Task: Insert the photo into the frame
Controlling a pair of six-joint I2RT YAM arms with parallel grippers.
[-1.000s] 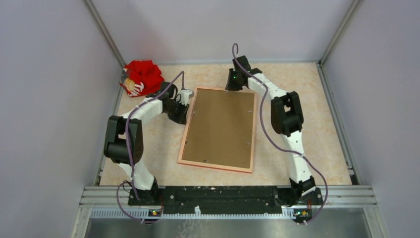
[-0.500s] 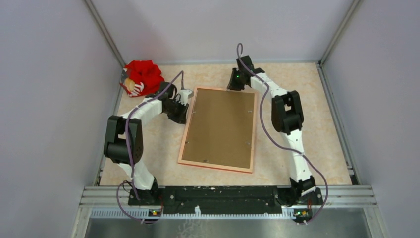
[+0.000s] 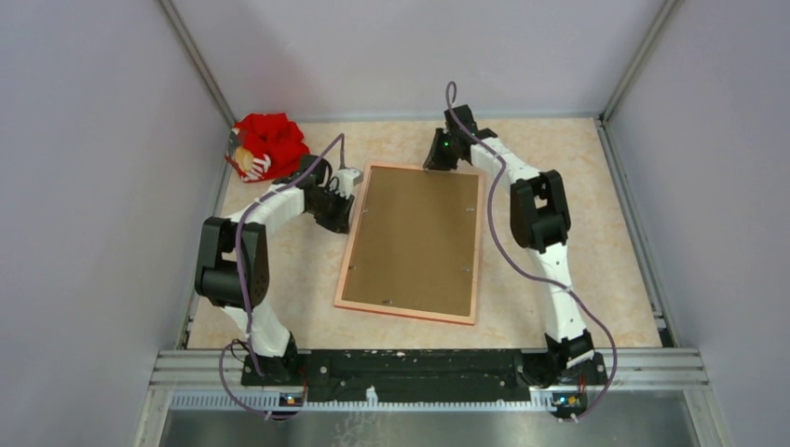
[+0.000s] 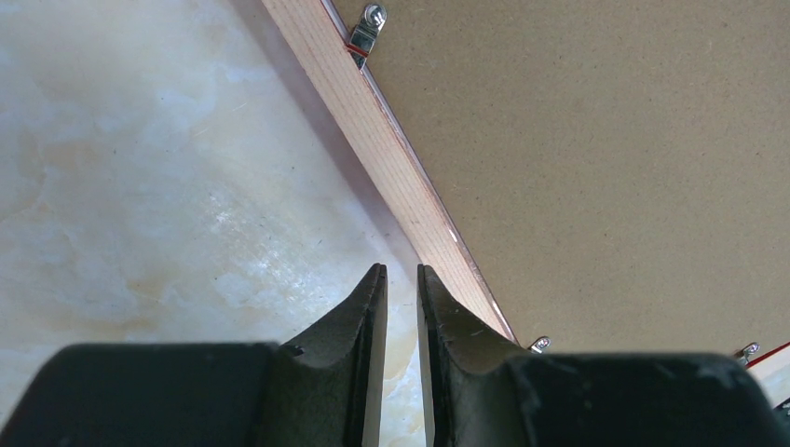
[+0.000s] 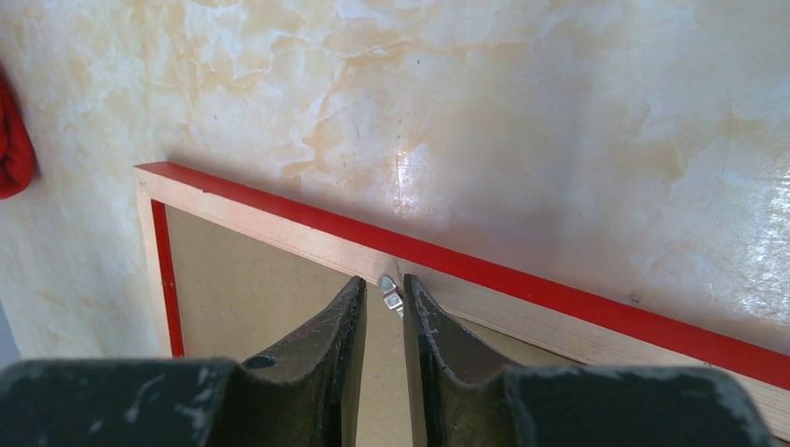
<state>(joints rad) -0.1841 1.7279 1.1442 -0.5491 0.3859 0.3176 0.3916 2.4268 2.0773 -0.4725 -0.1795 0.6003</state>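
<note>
**Picture frame lying face down on a counter between two robot arms**

A thin rectangular frame (image 3: 406, 313) lies flat in the middle of a pale marbled counter (image 3: 606, 279), back side up; its rim is pale wood with a bright red outer edge, and a plain brown backing board (image 3: 415, 237) fills its opening; the long sides run from the near edge of the counter towards the far wall.

The left gripper (image 4: 401, 270) sits low beside the frame's left rail, about halfway along it; its jaws stand only a narrow slit apart, with nothing between them.

The right gripper (image 5: 384, 279) reaches over the frame's far rail; its jaws also show a narrow gap, and a small metal tab (image 5: 391, 293) on the frame sits right at their tips; I cannot tell whether they pinch it.

A crumpled red cloth bundle (image 3: 267, 144) rests in the far left corner of the counter, apart from the frame.
</note>
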